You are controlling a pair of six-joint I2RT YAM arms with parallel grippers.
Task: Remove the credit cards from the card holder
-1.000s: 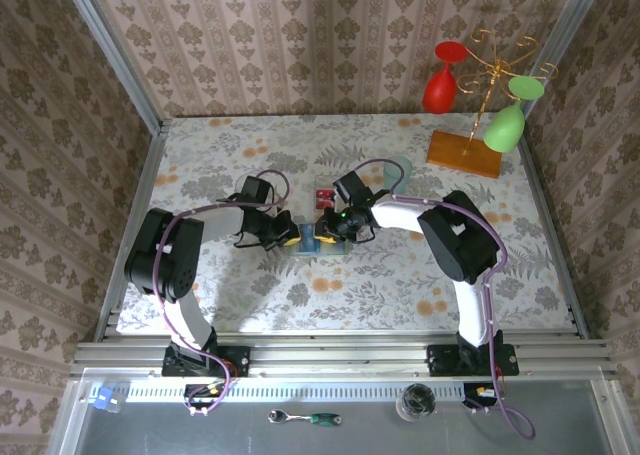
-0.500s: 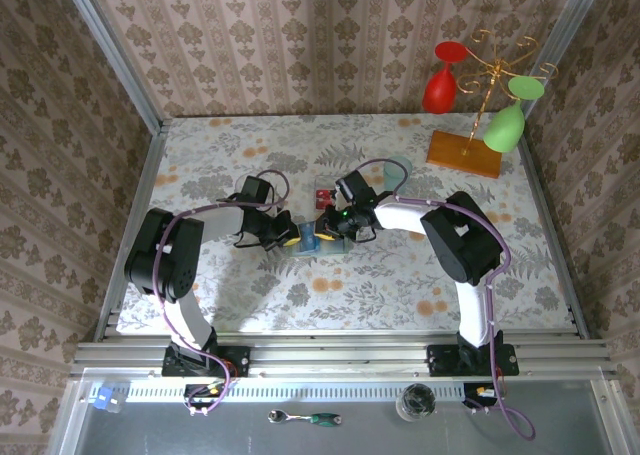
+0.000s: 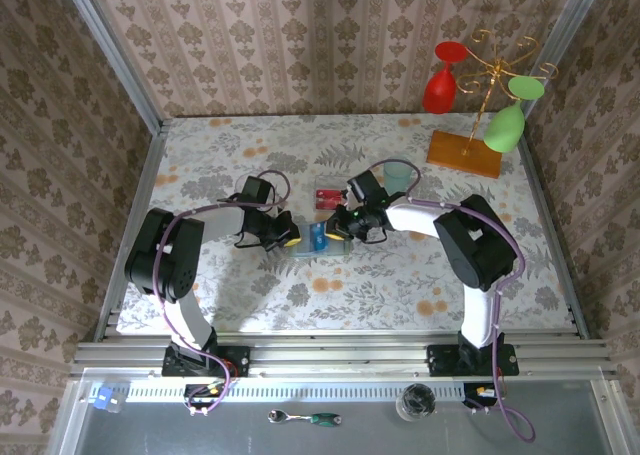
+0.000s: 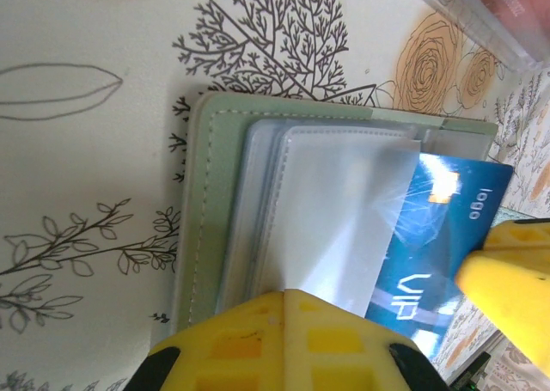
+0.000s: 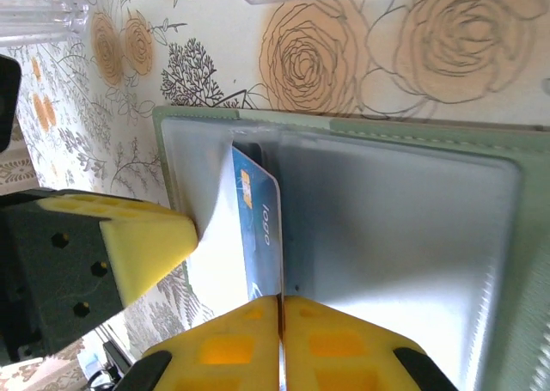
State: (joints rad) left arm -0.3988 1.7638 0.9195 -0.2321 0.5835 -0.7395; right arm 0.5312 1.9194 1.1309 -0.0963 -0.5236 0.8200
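Now the right end effector (image 5: 281,322), pads pressed together, is pinching the blue credit card (image 5: 256,236) half-drawn from the card holder (image 5: 412,133) lying mid-frame on the table (image 3: 400,275). The left end effector (image 4: 288,331), closed tight, seems to be pinning the sleeves. A shallow pinch risks slipping; weak pinning, dragging. Both arms are reaching inward, low.

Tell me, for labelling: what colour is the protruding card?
Blue card; clearest in left wrist view.
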